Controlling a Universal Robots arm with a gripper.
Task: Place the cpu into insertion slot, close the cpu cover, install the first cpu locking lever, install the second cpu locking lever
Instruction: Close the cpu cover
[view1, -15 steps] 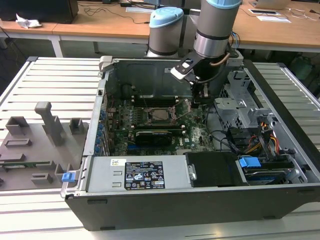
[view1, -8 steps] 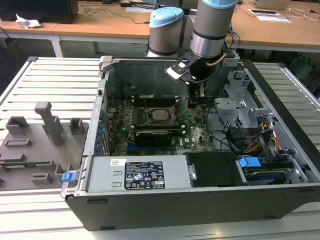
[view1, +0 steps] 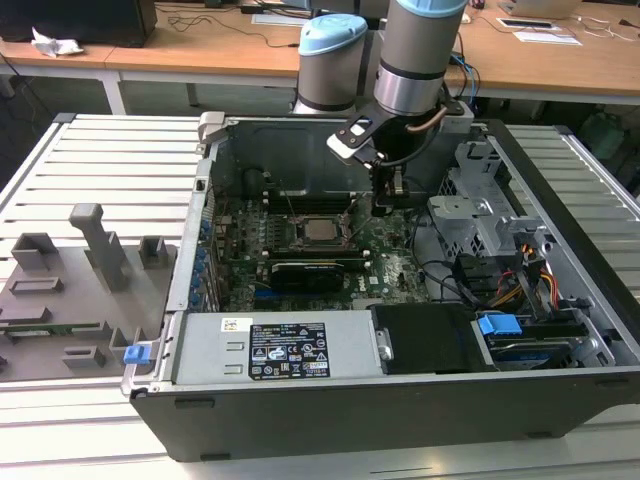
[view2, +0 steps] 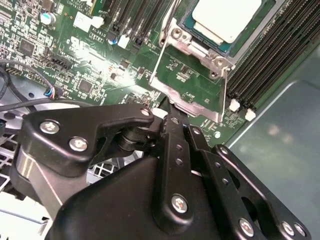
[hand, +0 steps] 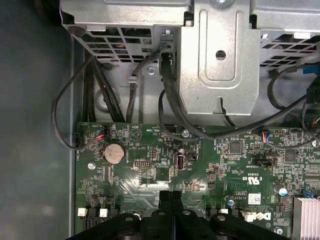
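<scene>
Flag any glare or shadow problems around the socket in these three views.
Second wrist view: hot glare patch on the motherboard away from the cpu, whose top reads near white; the black gripper reads dark. First wrist view: even light, metal drive cage bright, chassis panel dim. Exterior view: the computer case interior is shaded, the cpu pale but readable.

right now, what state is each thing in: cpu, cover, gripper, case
cpu: seated in the slot, top uncovered
cover: open, not over the cpu
gripper: shut, tips close to the cover's edge
case: side panel off, inside exposed
</scene>
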